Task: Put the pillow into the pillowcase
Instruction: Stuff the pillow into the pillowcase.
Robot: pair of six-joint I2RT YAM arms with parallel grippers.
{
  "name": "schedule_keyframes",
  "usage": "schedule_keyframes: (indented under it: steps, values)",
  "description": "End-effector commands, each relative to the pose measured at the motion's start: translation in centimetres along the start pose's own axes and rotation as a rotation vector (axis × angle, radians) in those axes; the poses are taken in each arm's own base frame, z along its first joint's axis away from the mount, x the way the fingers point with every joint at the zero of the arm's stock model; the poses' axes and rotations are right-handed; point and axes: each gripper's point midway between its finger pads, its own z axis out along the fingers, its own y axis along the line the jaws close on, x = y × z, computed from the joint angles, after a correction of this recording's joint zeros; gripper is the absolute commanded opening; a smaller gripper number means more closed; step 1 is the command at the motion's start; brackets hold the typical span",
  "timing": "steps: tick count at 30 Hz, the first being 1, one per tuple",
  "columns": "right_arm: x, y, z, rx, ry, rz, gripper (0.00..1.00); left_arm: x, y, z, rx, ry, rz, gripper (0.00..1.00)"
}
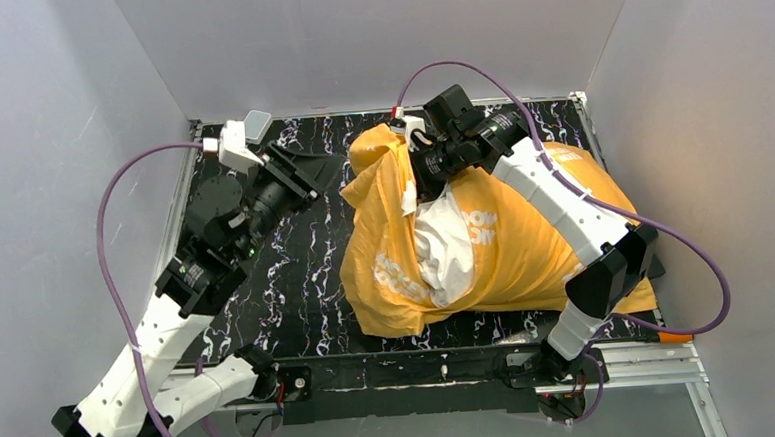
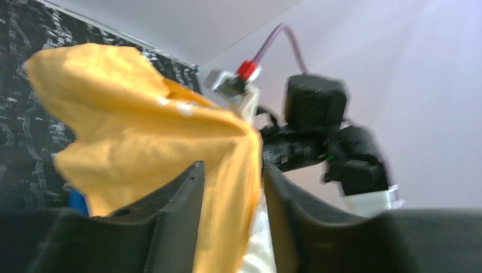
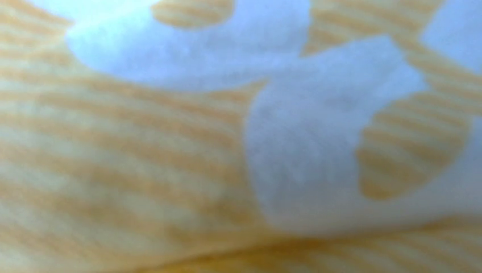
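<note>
The pillowcase [image 1: 505,252] lies orange-yellow side out, bunched around the pillow [image 1: 443,251], whose white fabric shows through the opening in the middle. An upper flap of the case stands up at the back. My left gripper [image 1: 329,166] hovers just left of that flap with its jaws a little apart. In the left wrist view, pillowcase [image 2: 142,131] fabric and a strip of white pillow [image 2: 256,250] show through the gap of the left gripper [image 2: 233,168]. My right gripper [image 1: 421,175] is pushed into the case's opening, fingers hidden. The right wrist view shows only pillowcase [image 3: 142,170] cloth with white lettering.
The black marbled table [image 1: 286,274] is walled in by white panels on three sides. The right arm [image 2: 318,136] with its purple cable reaches over the case from the right. A small orange object [image 1: 675,337] sits at the front right corner.
</note>
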Motion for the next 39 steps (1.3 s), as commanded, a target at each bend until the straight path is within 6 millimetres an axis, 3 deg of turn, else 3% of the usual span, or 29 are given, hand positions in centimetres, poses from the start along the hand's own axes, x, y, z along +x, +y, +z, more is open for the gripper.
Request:
schedule_keyframes:
  steps: [1, 7, 13, 18, 22, 24, 26, 28, 33, 35, 37, 39]
  values:
    - [2.7, -1.4, -1.9, 0.086, 0.108, 0.125, 0.79, 0.6, -2.8, 0.5, 0.047, 0.145, 0.143, 0.53]
    - [3.0, -2.1, -1.5, 0.107, 0.142, 0.137, 0.80, 5.7, -4.2, 2.4, 0.090, 0.472, 0.182, 0.65]
    - [2.8, -2.2, -1.2, 0.108, 0.146, 0.153, 0.82, 9.9, -1.8, 2.4, -0.055, 0.666, 0.230, 0.68]
    - [2.5, -2.2, -1.0, 0.107, 0.145, 0.164, 0.83, 12.2, -0.1, 2.9, -0.194, 0.727, 0.259, 0.69]
    - [2.6, -2.3, -1.0, 0.112, 0.154, 0.169, 0.83, 14.0, 0.7, 4.0, -0.277, 0.748, 0.286, 0.64]
    - [2.8, -2.5, -1.0, 0.122, 0.158, 0.170, 0.84, 14.4, 1.2, 4.2, -0.328, 0.757, 0.293, 0.47]
    - [3.0, -2.8, -1.0, 0.132, 0.165, 0.168, 0.85, 14.3, 1.4, 4.3, -0.352, 0.742, 0.285, 0.18]
    - [3.4, -3.0, -1.1, 0.144, 0.171, 0.164, 0.86, 13.1, 1.7, 4.3, -0.375, 0.678, 0.284, 0.00]
    - [4.9, -3.9, -1.2, 0.167, 0.197, 0.132, 0.90, 9.3, -0.1, 4.3, -0.236, 0.517, 0.185, 0.00]
    - [5.6, -4.5, -1.2, 0.190, 0.204, 0.125, 0.91, 7.6, -1.4, 4.2, -0.123, 0.448, 0.058, 0.00]
    - [6.5, -5.1, -1.1, 0.208, 0.222, 0.122, 0.92, 4.5, -3.4, 4.2, 0.036, 0.324, -0.062, 0.00]
    - [7.0, -5.5, -1.0, 0.218, 0.233, 0.118, 0.92, 2.8, -3.5, 3.3, 0.110, 0.250, -0.140, 0.00]
